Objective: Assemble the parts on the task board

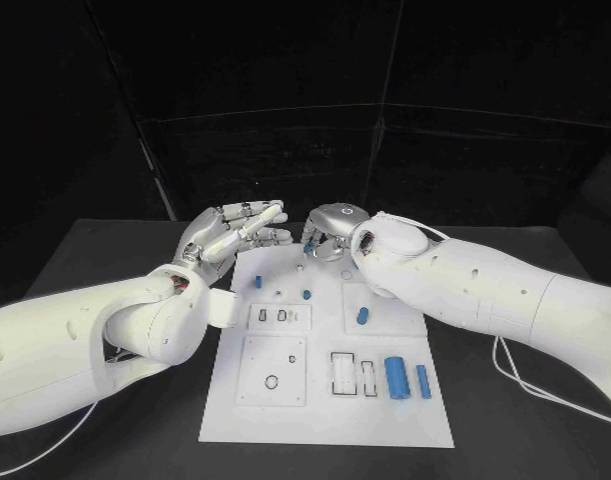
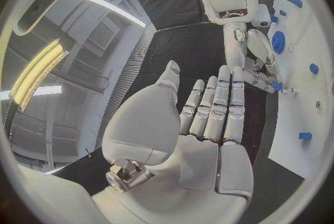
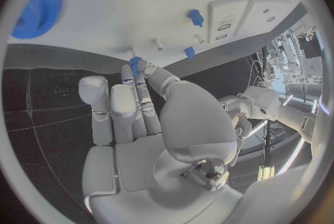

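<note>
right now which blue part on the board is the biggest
The thick blue cylinder near the task board's front, beside the slimmer blue rod. The other blue pieces farther up are much smaller.

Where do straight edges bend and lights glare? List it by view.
Head view: task board edges run straight, brightly lit against the dark backdrop. Left wrist view: ceiling light strips glare; the board edge bows. Right wrist view: the board edge curves too.

Left hand [image 2: 202,123] empty, fingers straight, right hand [image 2: 261,65] pinching blue part [image 2: 277,86], task board [image 2: 309,96] edge.
</note>
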{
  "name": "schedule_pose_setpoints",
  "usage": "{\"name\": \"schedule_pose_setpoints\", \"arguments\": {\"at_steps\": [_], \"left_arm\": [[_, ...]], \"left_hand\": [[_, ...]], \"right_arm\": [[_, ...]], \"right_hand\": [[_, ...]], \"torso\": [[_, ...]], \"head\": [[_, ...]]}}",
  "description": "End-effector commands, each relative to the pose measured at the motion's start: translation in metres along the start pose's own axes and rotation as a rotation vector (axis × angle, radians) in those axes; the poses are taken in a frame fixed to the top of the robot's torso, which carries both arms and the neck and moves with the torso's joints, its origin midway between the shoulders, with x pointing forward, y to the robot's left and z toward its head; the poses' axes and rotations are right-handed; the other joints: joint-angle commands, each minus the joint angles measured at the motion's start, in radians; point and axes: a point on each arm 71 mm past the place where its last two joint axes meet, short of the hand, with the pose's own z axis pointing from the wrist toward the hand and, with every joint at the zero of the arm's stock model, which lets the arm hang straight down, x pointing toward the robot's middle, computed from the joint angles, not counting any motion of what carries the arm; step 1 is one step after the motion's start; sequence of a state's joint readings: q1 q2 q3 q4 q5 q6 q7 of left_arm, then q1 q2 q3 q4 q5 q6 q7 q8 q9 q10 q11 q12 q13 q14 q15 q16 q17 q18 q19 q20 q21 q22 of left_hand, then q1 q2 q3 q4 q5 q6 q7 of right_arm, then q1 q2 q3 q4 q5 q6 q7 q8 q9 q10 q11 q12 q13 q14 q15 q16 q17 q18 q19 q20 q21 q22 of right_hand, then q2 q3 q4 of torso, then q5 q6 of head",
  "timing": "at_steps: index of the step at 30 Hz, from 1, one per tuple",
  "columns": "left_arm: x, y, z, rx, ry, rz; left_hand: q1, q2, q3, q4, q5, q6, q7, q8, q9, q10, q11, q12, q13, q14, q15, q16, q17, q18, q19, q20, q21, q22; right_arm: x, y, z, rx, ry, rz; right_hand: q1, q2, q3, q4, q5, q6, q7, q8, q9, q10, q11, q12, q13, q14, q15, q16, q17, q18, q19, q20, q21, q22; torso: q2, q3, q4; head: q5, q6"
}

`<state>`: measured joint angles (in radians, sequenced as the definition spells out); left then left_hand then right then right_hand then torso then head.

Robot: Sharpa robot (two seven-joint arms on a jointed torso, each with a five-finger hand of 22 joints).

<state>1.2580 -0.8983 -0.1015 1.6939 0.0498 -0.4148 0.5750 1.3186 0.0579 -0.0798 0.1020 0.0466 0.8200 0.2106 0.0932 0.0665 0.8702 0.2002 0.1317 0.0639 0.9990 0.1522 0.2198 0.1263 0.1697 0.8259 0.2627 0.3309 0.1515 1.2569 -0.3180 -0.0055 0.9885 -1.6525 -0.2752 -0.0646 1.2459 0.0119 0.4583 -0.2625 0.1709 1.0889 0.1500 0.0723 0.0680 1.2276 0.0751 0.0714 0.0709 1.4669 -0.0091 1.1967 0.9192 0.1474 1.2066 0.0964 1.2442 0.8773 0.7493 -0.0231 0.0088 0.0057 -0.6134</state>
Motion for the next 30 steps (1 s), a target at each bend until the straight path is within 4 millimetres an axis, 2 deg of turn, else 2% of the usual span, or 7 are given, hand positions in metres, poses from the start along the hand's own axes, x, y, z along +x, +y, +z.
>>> {"name": "schedule_pose_setpoints", "arguments": {"at_steps": [1, 8, 21, 27, 30], "left_arm": [[0.0028, -0.0021, 0.0006, 0.011, 0.019, -0.003], [0.0031, -0.0034, 0.0016, 0.013, 0.02, -0.002], [0.003, -0.0044, 0.0041, 0.012, 0.022, -0.001], [0.0029, -0.0051, 0.0044, 0.012, 0.023, -0.001], [0.0029, -0.0053, 0.0046, 0.012, 0.024, -0.001]], "left_hand": [[0.004, -0.001, -0.001, -0.005, 0.003, -0.004, 0.043, -0.003, -0.002, -0.001, 0.007, -0.006, -0.001, -0.004, 0.004, -0.007, -0.001, 0.01, 0.003, -0.001, 0.003, -0.001], [0.004, -0.001, -0.001, -0.005, 0.003, -0.003, 0.043, -0.003, -0.001, -0.001, 0.007, -0.007, -0.001, -0.004, 0.004, -0.007, -0.001, 0.01, 0.003, -0.001, 0.003, -0.001], [0.004, -0.001, -0.002, -0.006, 0.003, -0.003, 0.043, -0.003, -0.001, -0.001, 0.007, -0.007, -0.001, -0.004, 0.005, -0.007, -0.001, 0.01, 0.003, -0.001, 0.003, -0.001], [0.004, -0.001, -0.002, -0.006, 0.003, -0.003, 0.043, -0.003, -0.001, -0.001, 0.007, -0.007, -0.001, -0.004, 0.005, -0.007, -0.001, 0.01, 0.003, -0.001, 0.003, -0.001], [0.004, -0.001, -0.002, -0.006, 0.003, -0.004, 0.043, -0.004, -0.002, -0.001, 0.007, -0.007, -0.001, -0.004, 0.005, -0.008, -0.001, 0.01, 0.003, 0.0, 0.003, -0.001]], "right_arm": [[-0.0003, 0.0018, 0.0024, -0.009, 0.009, 0.001], [0.001, 0.0003, 0.0066, 0.003, 0.01, -0.015], [0.0052, -0.0011, 0.0109, 0.019, 0.051, -0.04], [0.006, -0.0008, 0.0117, 0.02, 0.059, -0.039], [0.0057, -0.0008, 0.012, 0.021, 0.054, -0.039]], "right_hand": [[-0.003, -0.011, 0.006, 0.003, -0.005, 0.0, 0.004, 0.001, 0.001, 0.001, 0.005, 0.0, -0.001, 0.013, 0.003, 0.004, 0.002, -0.014, 0.005, 0.002, 0.004, 0.002], [-0.007, -0.015, 0.009, 0.007, -0.008, -0.003, 0.005, 0.0, 0.0, -0.002, 0.006, -0.002, -0.001, 0.012, 0.004, 0.005, 0.0, -0.014, 0.003, 0.003, 0.005, 0.002], [-0.015, -0.026, 0.013, 0.016, -0.013, -0.013, 0.008, -0.005, -0.001, -0.013, 0.01, -0.005, -0.002, 0.008, 0.007, 0.004, -0.007, -0.014, -0.003, 0.006, 0.007, 0.001], [-0.025, -0.046, 0.015, 0.027, -0.014, -0.04, 0.013, -0.01, -0.003, -0.052, 0.018, -0.01, -0.006, -0.003, 0.014, -0.013, -0.039, -0.01, -0.02, 0.012, -0.002, -0.018], [-0.033, -0.065, 0.011, 0.036, -0.014, -0.104, 0.011, -0.013, -0.006, -0.1, 0.022, -0.009, -0.007, -0.013, 0.02, -0.033, -0.071, -0.003, -0.042, 0.016, -0.018, -0.048]], "torso": [[0.003, 0.0001, 0.001], [0.006, -0.0012, 0.0048], [0.006, -0.001, 0.0025], [0.006, -0.0013, 0.003], [0.007, -0.0005, 0.0029]], "head": [[-0.003, -0.002], [-0.003, -0.002], [0.001, -0.004], [0.003, -0.005], [0.003, -0.006]]}}
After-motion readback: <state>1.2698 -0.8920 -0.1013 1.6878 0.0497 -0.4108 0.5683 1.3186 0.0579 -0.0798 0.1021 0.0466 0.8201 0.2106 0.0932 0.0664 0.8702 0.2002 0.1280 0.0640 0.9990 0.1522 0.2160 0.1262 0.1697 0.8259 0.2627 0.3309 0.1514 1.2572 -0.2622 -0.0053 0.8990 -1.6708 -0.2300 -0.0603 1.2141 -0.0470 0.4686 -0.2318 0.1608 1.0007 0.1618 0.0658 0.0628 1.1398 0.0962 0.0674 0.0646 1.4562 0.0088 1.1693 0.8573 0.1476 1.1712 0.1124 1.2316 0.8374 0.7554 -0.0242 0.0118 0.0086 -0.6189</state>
